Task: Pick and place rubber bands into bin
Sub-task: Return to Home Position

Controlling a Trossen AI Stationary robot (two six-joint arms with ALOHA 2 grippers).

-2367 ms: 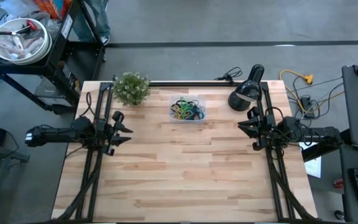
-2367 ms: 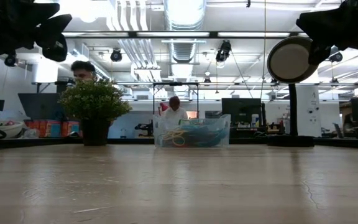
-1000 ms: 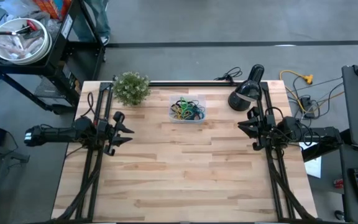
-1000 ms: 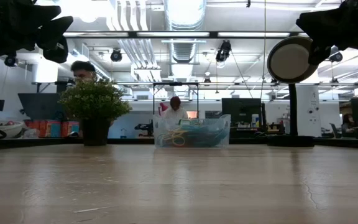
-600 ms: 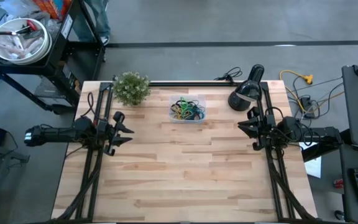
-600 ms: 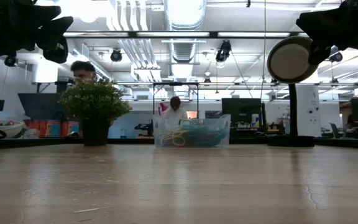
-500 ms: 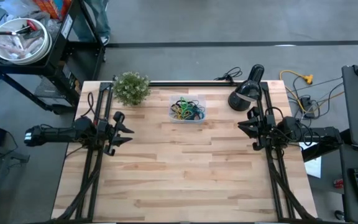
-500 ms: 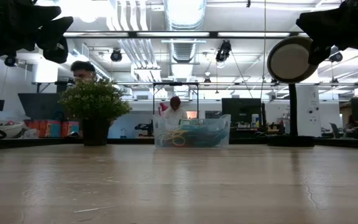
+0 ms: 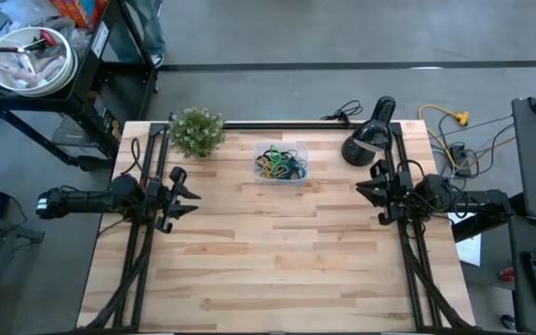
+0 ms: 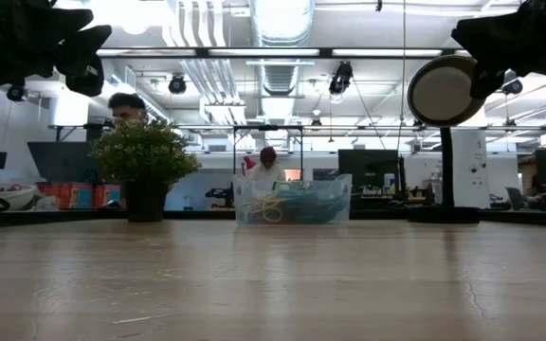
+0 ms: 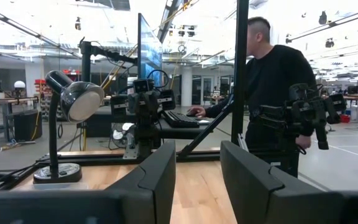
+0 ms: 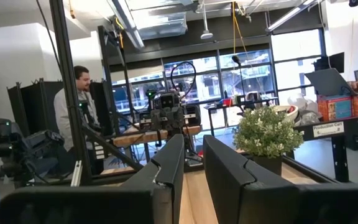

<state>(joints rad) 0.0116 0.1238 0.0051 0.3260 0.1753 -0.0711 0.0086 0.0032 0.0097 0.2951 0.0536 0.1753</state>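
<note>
one wooden table (image 9: 277, 270). one clear bin (image 9: 281, 180) on it. rubber bands (image 9: 277, 166) heaped inside, too tangled to count; black, blue, green and yellow among them. one small plant (image 9: 196, 131). one black desk lamp (image 9: 368, 133). two dark arms, one gripper apiece: left gripper (image 9: 192, 196), right gripper (image 9: 360, 192). one round white bowl (image 9: 67, 63) off the table. two people (image 10: 266, 169) in the low view, in the room behind.
</note>
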